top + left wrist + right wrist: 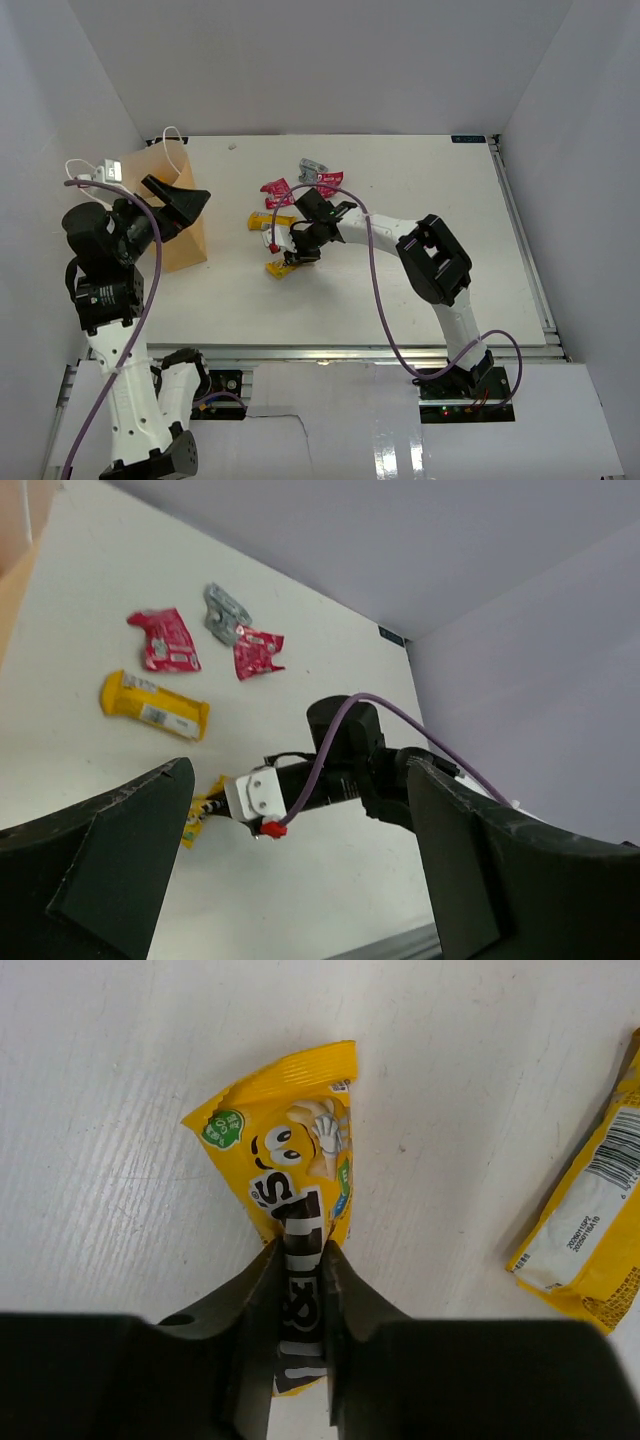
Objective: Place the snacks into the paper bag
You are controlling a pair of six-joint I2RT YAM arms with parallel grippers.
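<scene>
Firmly, the right pincer (300,1252) clamps a yellow packet (290,1135) on the tabletop (400,300); the left pincer (180,198) gapes empty by the paper bag (178,250).

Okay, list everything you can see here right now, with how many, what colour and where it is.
paper bag: one, tan with white cord handles, left side of the table, partly hidden by the left arm
red wrappers: two, red, far middle of the table
grey wrapper: one, grey, between the red wrappers and slightly farther back
yellow bar: one, yellow, lying flat just nearer than the red wrappers
yellow M&M's packet: one, yellow, mid-table, pinched at one end
table: one, white
left fingers: two, black, open and empty, beside the bag
right fingers: two, dark, shut on the yellow M&M's packet
</scene>
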